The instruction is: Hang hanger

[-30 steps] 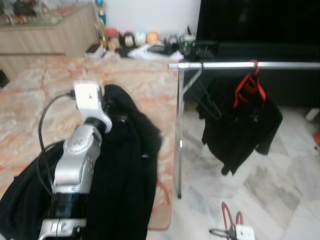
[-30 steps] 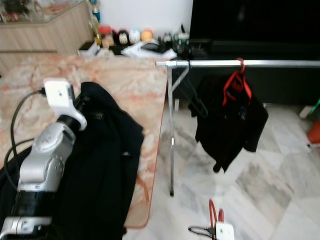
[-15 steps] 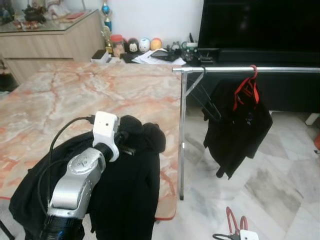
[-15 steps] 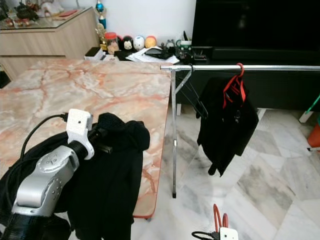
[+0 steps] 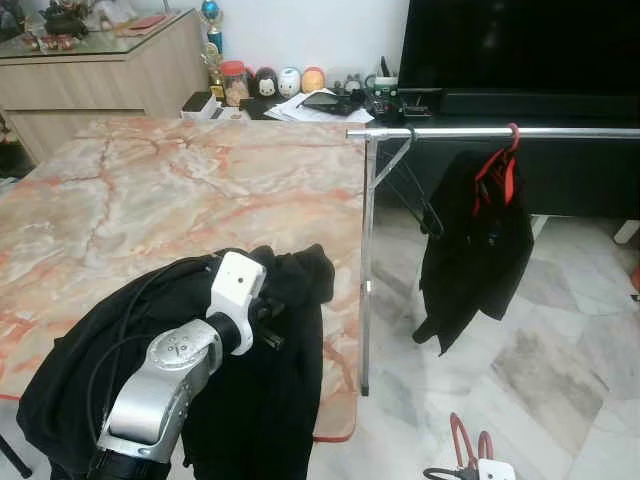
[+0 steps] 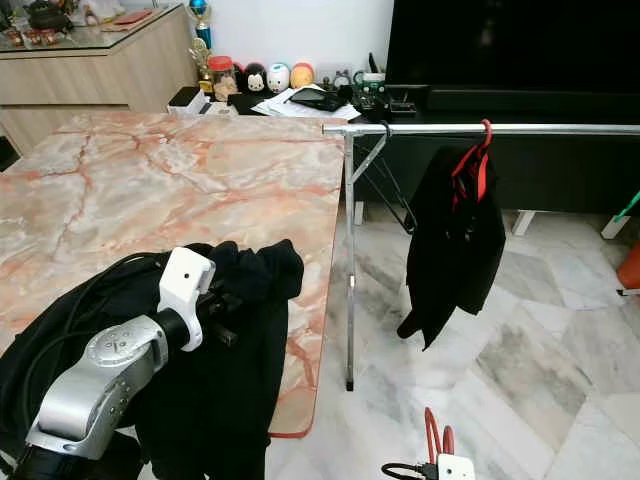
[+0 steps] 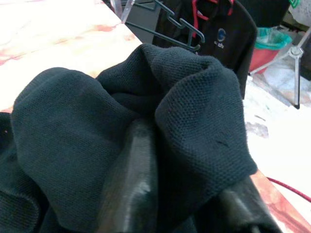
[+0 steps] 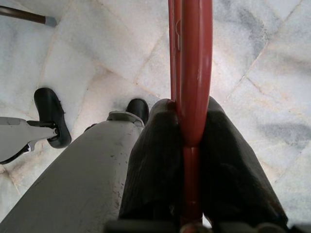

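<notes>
Compared with half a second ago, the left gripper [image 5: 285, 318] sits lower and nearer the table edge, and the black garment [image 5: 265, 400] bunched on it has sunk with it; the whole scene has also shifted slightly, so the camera moved. The garment drapes over the edge of the marble table [image 5: 150, 200]. The left wrist view adds detail — both black fingers [image 7: 133, 184] are buried in knit fabric, closed on a fold of it.

The right gripper [image 8: 190, 145] hangs low over the tiled floor [image 5: 540, 360], clamped on a red hanger [image 8: 192, 63] (the eye views show just its red loop). On the chrome rail [image 5: 500, 131], well apart, hang a second black garment [image 5: 475, 250] on a red hanger and an empty dark hanger [image 5: 415, 195].
</notes>
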Robot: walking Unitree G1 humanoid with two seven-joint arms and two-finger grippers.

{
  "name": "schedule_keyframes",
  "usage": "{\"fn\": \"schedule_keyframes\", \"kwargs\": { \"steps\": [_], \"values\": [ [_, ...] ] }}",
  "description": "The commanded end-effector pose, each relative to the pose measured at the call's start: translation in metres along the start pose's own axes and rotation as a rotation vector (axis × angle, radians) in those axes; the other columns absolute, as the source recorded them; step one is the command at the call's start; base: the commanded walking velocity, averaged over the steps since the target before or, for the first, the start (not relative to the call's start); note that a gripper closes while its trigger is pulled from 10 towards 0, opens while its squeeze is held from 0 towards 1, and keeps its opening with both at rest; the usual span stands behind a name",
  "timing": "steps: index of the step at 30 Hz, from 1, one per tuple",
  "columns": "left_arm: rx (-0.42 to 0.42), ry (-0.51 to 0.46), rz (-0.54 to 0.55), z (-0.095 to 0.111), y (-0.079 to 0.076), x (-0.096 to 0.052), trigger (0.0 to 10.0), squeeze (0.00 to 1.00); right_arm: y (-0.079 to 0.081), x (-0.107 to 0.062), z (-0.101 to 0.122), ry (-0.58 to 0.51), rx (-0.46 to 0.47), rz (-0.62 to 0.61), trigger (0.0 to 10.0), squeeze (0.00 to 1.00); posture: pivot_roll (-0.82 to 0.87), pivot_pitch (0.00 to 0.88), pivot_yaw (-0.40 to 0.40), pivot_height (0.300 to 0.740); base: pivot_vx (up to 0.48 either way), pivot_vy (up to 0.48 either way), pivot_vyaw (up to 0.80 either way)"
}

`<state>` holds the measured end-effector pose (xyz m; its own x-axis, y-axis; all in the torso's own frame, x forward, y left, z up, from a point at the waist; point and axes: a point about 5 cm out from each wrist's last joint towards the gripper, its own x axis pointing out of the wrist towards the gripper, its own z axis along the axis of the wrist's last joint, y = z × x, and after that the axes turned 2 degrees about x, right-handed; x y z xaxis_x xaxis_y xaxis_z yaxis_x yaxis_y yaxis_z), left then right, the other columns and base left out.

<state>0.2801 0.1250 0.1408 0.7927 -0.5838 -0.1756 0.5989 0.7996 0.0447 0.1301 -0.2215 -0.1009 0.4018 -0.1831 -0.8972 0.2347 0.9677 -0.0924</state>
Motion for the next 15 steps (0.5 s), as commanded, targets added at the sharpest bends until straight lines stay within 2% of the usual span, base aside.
{"fn": "schedule_keyframes", "kwargs": {
  "steps": [1,15],
  "values": [
    [0.032,0.006,-0.019,0.0048,-0.0004,-0.0008,10.0,1.00,0.0011,0.0000,-0.0008,0.003,0.008,0.000,10.0,0.00,0.10,0.000,0.038,0.740,0.000,0.000,0.00],
    [0.059,0.005,-0.028,0.0143,0.0077,-0.0049,10.0,1.00,0.0000,0.0002,0.0011,0.000,0.008,-0.002,10.0,0.00,0.11,0.000,0.014,0.740,0.000,0.000,0.00]
  ]
}}
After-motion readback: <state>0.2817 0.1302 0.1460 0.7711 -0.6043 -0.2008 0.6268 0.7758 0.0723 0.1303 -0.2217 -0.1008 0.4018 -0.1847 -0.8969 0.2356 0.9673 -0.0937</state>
